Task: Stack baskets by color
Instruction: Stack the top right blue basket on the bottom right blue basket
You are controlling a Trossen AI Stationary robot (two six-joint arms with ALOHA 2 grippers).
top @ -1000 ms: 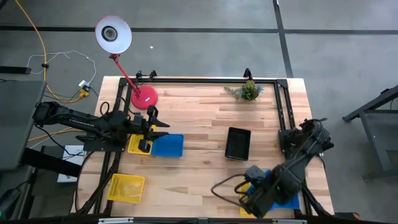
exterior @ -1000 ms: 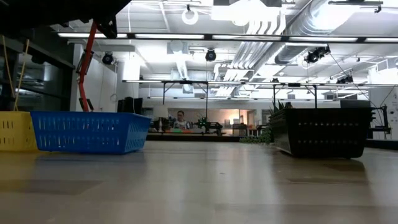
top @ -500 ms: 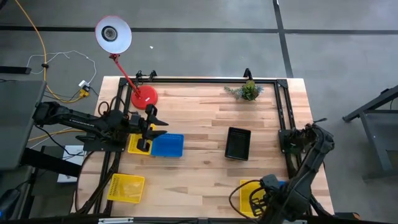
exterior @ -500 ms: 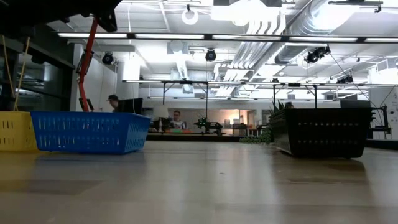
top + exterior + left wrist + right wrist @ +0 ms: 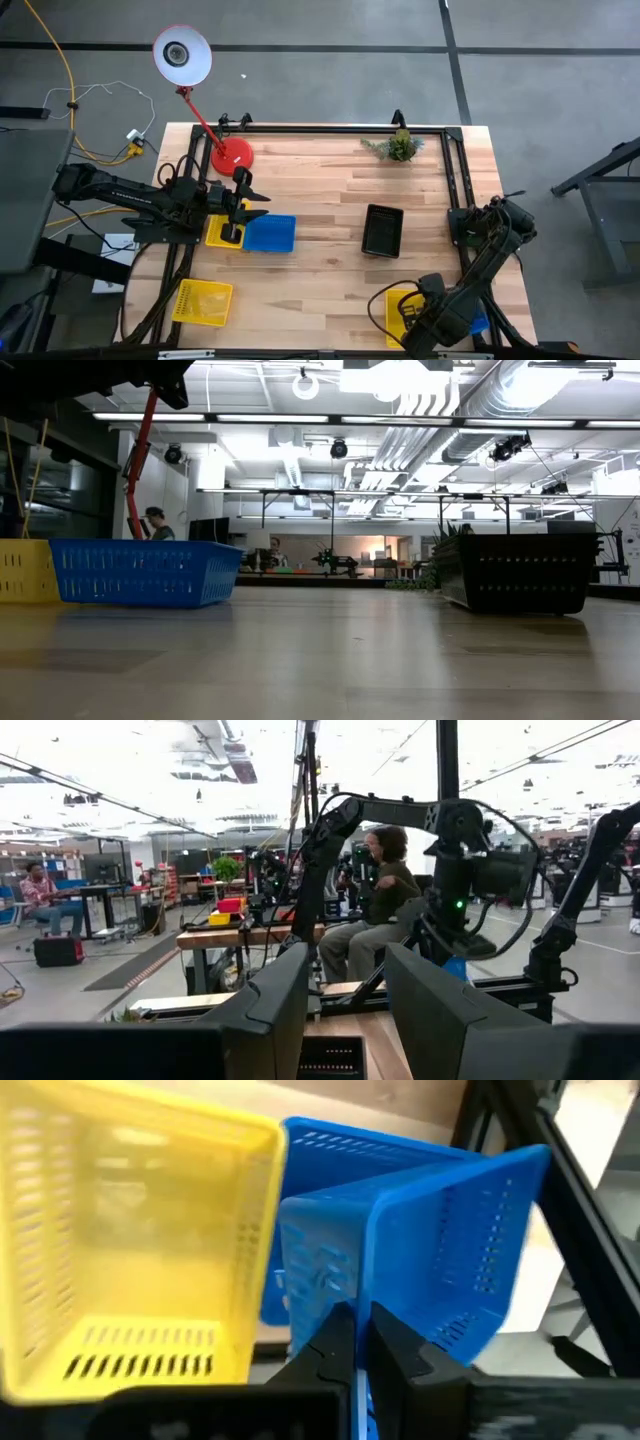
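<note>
Nearest you, your right gripper (image 5: 358, 1342) had its jaws clamped on a blue basket's (image 5: 440, 1250) wall at the table's (image 5: 330, 290) near right edge, beside a yellow basket (image 5: 402, 309). Sorting seemed barely started. Farther off, your left gripper (image 5: 232, 237), jaws partly apart, hung over another yellow basket (image 5: 216, 232) touching a blue one (image 5: 270, 234); the black basket (image 5: 383, 230) had open room.

Blue basket (image 5: 145, 572) touching yellow basket (image 5: 27, 571) — black basket (image 5: 520, 572) apart.

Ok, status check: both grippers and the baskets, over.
Right gripper shut on the wall of a tilted blue basket, near right corner, beside a yellow basket. Left gripper parked over the yellow-and-blue pair. Black basket alone mid-table. Nothing blocking.
</note>
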